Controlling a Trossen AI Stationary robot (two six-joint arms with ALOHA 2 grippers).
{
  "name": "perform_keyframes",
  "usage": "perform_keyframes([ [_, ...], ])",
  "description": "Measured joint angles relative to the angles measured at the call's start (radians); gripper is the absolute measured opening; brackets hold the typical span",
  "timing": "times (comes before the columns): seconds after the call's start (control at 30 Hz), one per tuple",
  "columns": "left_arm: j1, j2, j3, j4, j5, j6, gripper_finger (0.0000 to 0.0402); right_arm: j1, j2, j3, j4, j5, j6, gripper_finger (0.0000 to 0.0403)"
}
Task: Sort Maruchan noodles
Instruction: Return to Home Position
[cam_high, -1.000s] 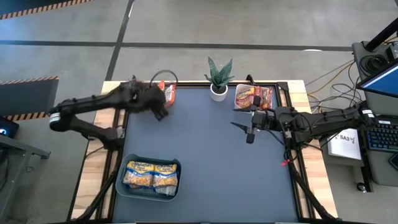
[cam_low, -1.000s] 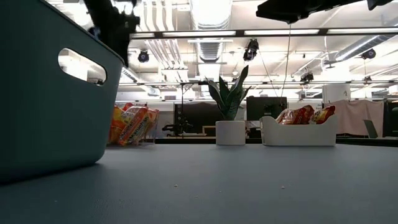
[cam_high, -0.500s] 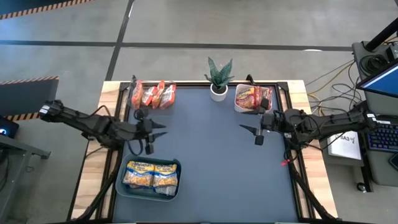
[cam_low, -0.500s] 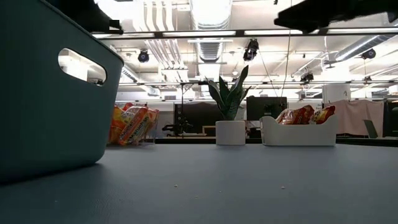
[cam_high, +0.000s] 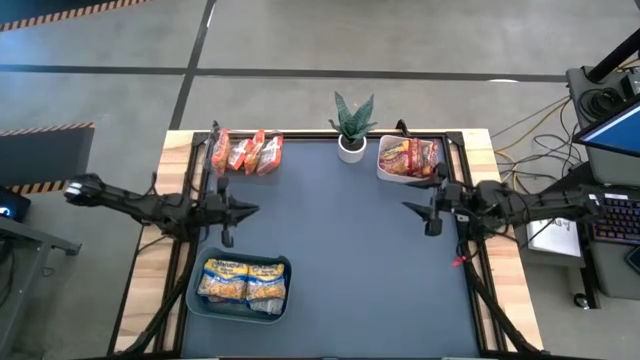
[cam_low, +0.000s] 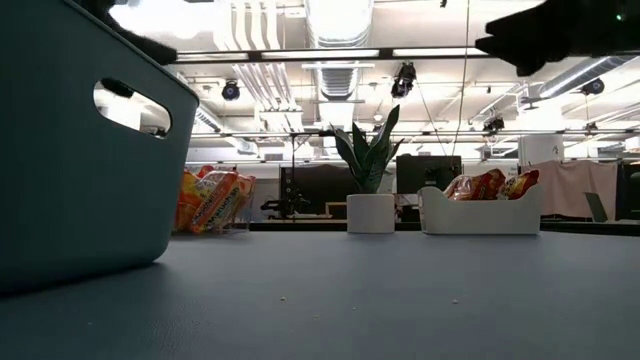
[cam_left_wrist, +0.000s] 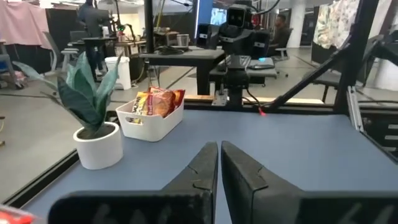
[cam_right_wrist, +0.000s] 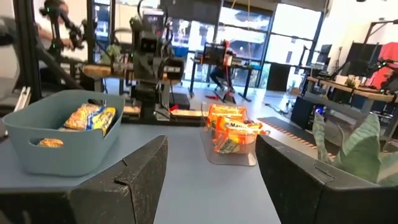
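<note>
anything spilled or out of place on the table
Nothing stands out. The orange packets sit in the transparent bin, red ones in the white bin, yellow ones in the blue-grey bin; the plant stands upright. Left gripper and right gripper hang empty above the table sides.

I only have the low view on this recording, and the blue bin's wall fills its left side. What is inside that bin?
Observer: The high view shows yellow-and-blue packets lying flat inside the blue bin.
Operator: The arms are just dark shapes at the top of my picture. Where are the grippers, and is either one carrying a packet?
Observer: Neither carries anything. The left gripper is shut, above the left edge of the mat, and the right gripper is open, above its right edge.
</note>
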Motion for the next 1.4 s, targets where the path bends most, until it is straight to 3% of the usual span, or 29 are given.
perform_keyframes([
  [0.37,0.001,-0.245,-0.067,-0.145,-0.009,0.049,0.0,0.0,-0.284,-0.09,-0.026,0.039,-0.042,0.023],
  [0.57,0.009,-0.403,-0.075,-0.238,-0.02,0.08,0.0,0.0,-0.262,-0.103,-0.053,0.056,-0.049,0.023],
  [0.7,0.02,-0.395,-0.098,-0.23,-0.032,0.09,0.0,-0.002,-0.269,-0.149,-0.034,0.056,-0.043,0.023],
  [0.83,0.047,-0.402,-0.138,-0.225,-0.034,0.072,0.0,-0.017,-0.287,-0.253,0.104,0.053,-0.031,0.0228],
  [1.03,0.068,-0.381,-0.196,-0.135,-0.009,0.08,0.0,-0.037,-0.242,-0.257,0.016,0.055,0.084,0.0218],
  [1.13,0.068,-0.359,-0.2,-0.123,-0.011,0.118,0.0,-0.039,-0.219,-0.257,-0.011,0.198,0.151,0.0213],
  [1.23,0.068,-0.335,-0.2,-0.12,-0.097,0.106,0.0,-0.039,-0.204,-0.257,-0.046,0.367,0.264,0.021],
  [1.4,0.068,-0.287,-0.2,-0.118,-0.192,0.058,0.0,-0.039,-0.187,-0.257,-0.062,0.446,0.252,0.021],
])
